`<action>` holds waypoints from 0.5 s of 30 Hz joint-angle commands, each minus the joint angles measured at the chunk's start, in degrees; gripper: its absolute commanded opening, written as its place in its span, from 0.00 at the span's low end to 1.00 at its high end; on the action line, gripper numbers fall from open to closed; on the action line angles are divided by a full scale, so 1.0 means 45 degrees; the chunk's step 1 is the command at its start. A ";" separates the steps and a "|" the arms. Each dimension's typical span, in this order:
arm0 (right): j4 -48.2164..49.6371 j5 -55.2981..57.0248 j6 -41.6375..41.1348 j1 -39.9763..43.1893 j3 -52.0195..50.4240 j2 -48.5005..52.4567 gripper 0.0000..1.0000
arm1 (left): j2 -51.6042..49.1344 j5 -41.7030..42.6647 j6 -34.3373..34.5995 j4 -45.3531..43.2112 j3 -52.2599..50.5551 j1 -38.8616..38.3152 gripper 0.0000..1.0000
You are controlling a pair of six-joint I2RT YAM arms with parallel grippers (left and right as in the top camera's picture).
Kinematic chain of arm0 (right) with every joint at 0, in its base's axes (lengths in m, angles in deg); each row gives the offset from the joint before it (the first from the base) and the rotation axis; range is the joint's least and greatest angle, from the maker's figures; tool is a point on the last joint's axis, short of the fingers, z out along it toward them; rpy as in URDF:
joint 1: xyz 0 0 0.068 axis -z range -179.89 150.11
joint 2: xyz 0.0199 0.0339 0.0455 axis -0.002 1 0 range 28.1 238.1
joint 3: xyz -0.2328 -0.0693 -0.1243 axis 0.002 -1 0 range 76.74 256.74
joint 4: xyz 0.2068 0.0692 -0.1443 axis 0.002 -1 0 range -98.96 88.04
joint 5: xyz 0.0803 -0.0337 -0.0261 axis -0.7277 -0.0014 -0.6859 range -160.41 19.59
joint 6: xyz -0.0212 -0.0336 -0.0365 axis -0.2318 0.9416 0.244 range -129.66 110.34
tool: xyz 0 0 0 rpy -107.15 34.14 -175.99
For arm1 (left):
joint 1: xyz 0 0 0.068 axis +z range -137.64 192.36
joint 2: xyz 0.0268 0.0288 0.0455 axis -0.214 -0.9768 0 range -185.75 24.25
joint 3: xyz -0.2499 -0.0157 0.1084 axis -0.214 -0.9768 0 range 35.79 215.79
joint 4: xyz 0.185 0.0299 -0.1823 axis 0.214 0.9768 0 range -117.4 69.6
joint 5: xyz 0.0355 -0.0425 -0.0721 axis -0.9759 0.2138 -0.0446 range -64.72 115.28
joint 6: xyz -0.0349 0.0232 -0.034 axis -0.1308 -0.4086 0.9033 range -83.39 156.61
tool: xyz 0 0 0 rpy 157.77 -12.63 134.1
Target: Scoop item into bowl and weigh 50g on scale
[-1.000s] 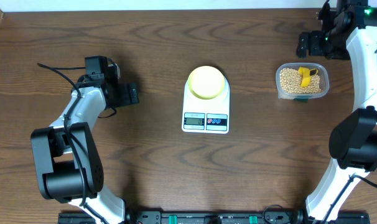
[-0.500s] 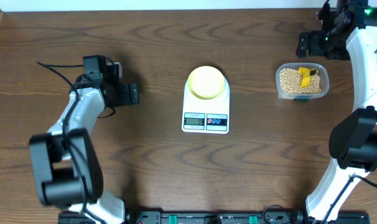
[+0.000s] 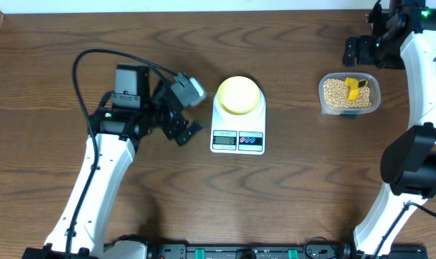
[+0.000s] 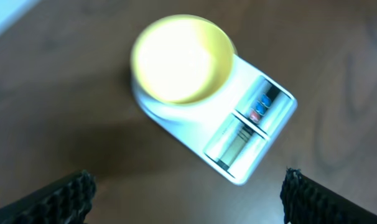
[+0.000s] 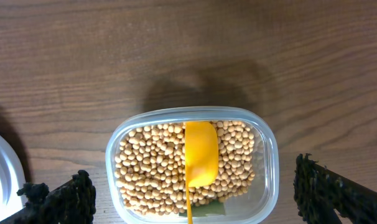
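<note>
Hovering with right hand (image 3: 356, 52) spread wide, empty, beans (image 5: 151, 168) and scoop (image 5: 201, 152) in the tub (image 5: 267, 144) just ahead; holding left hand (image 3: 189, 109) equally released, empty bowl (image 3: 239, 95) on the scale (image 3: 238, 141) just ahead. Risks scattering round beans over the smooth dark wooden desk (image 3: 132, 43) from an overfull scoop, or nudging the bowl. Shows almost no room beyond.

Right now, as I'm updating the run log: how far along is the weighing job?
Done: the bowl sits on the scale. In hand: nothing; the left gripper hangs open near the scale, and the right gripper is open by the tub of beans, where the yellow scoop lies. Left: all the scooping; the bowl looks empty.
</note>
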 commanded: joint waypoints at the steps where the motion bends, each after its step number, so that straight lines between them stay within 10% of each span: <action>1: -0.0005 0.0058 0.0024 0.0039 0.0131 0.0024 0.99 | -0.0073 -0.0194 -0.0797 0.1175 0.0087 -0.0199 0.98; 15: -0.0005 0.0058 0.0024 0.0039 0.0131 0.0024 0.99 | -0.3546 -0.2671 -0.5066 0.2939 -0.0257 -0.1297 0.98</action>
